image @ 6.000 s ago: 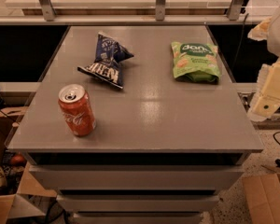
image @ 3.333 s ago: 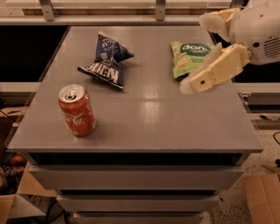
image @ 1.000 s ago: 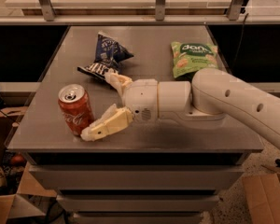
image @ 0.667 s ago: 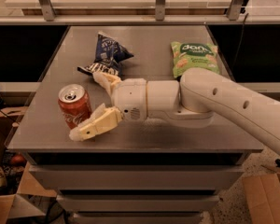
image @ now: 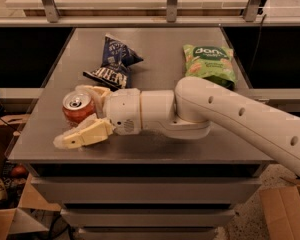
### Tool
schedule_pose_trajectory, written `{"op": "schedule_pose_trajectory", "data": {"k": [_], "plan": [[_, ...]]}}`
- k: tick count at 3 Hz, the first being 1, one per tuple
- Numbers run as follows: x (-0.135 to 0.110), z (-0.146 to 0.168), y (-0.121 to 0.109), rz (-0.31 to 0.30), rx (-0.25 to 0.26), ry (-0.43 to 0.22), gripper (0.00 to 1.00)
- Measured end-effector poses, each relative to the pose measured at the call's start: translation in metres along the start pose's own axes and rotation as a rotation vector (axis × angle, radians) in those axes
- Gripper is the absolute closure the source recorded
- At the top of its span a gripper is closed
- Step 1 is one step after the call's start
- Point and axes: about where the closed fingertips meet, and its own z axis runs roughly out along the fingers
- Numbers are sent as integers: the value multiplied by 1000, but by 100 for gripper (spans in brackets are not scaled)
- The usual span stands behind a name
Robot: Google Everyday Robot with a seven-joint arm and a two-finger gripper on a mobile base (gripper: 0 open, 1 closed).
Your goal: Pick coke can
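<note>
Right now the gripper (image: 70, 115) is hovering near the front-left corner of the table (image: 160, 44), holding its fingers wide on either side of the coke can (image: 78, 106). The can is standing upright between them, just in front of the blue snack bag (image: 115, 61).

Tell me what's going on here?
The white robot arm reaches in from the right, its cream two-finger gripper open around the small red soda can, a finger on each side. The can stands upright front-left on the grey table, not yet lifted. A dark blue snack bag and a green snack bag lie behind.
</note>
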Motion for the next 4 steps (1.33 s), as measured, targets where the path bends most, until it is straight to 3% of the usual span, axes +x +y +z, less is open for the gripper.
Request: {"op": "schedule_pose_trajectory", "data": {"k": [3,4], "plan": [[1,3,-5,-2,-17,-8,88],[-9,-9,-18,-34,5,0,100]]}}
